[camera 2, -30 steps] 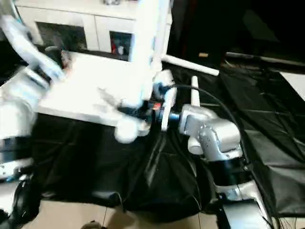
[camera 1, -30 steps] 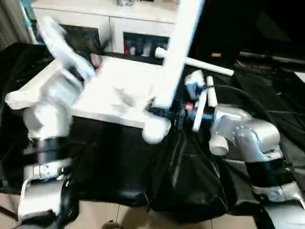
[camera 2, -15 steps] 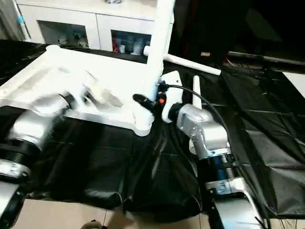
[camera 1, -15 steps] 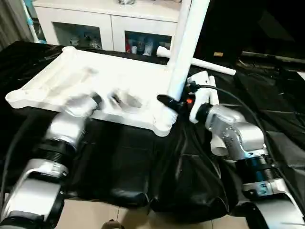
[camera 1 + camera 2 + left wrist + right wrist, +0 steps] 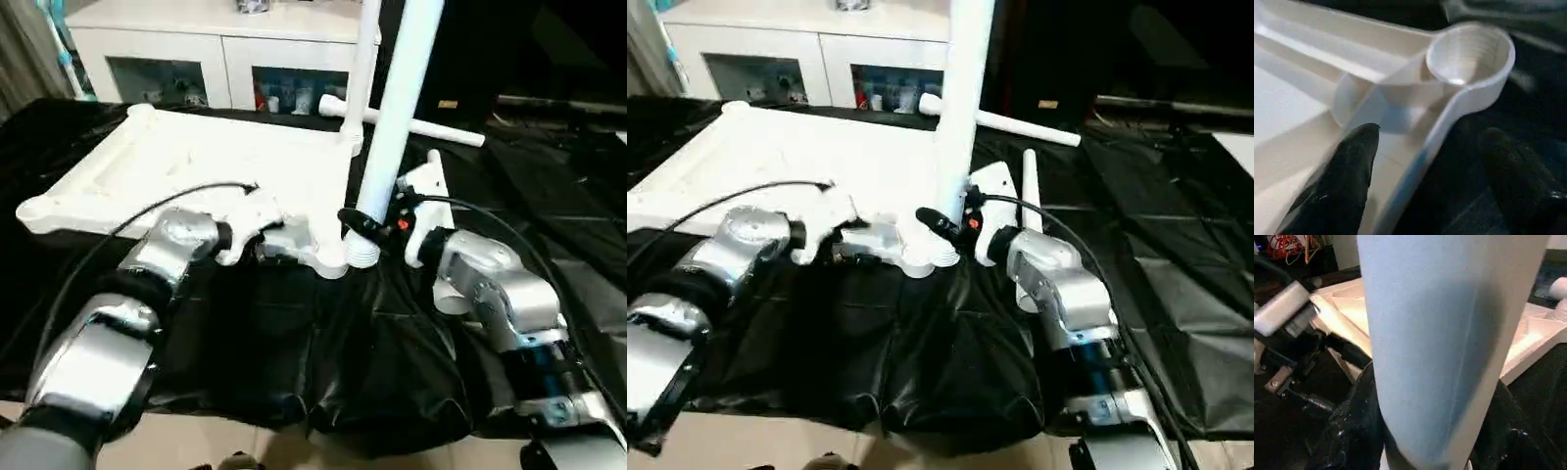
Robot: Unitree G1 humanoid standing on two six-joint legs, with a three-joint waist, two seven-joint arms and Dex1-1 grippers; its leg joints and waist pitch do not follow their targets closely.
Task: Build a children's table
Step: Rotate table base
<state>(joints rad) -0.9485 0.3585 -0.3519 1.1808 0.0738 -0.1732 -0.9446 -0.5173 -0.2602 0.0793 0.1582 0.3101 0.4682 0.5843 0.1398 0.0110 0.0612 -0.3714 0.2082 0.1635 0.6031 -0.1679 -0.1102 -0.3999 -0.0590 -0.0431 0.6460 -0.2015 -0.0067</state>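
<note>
Your right claw [image 5: 361, 221] is clenched on the upright leg [image 5: 397, 117], its threaded end just beside the near corner socket [image 5: 1469, 54] of the upturned tabletop [image 5: 196, 162]. Your left claw [image 5: 1425, 171] straddles that corner's rim, released. If the unclamped tabletop slides on the black cloth [image 5: 323, 362], the leg will likely miss or cross-thread.

Even indoor light; wrist views blurred

seen from the head, forward and down over both silver forearms onto the tabletop [image 5: 196, 157], twice, from spots slightly apart. from the left wrist, very near, along two black fingers [image 5: 1347, 181] at a corner socket [image 5: 1469, 54]. from the right wrist, pressed close against the upright leg [image 5: 1444, 333].
</note>
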